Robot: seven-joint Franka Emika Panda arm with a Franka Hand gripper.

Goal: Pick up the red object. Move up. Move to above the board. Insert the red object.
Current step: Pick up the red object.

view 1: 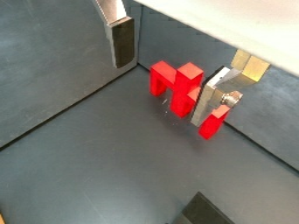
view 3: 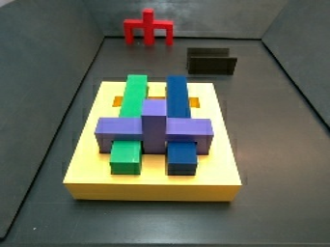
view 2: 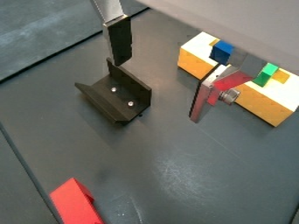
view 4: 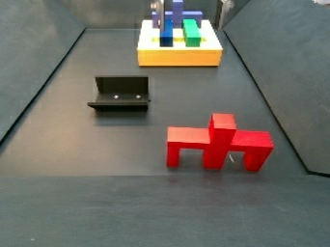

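Two silver fingers (view 1: 118, 39) of the gripper (view 1: 170, 66) spread apart, empty, above the floor (view 4: 129, 145), red object (view 4: 217, 143) standing free, fixture (view 4: 122, 94) between it and the board (view 4: 180, 53).

A dark grey floor (view 4: 77, 145) fills the enclosure, matte with a faint sheen where soft, even light falls on it. No hard shadows show. Walls of the same dark grey rise from it on every side seen: a back wall (view 3: 77, 14) in a side view, and a left wall (view 4: 26, 58) and a right wall (view 4: 290, 48) sloping outward. Thin straight seams mark where floor meets wall. In a wrist view a pale, almost white part of the gripper's own body hangs in front of the wall.
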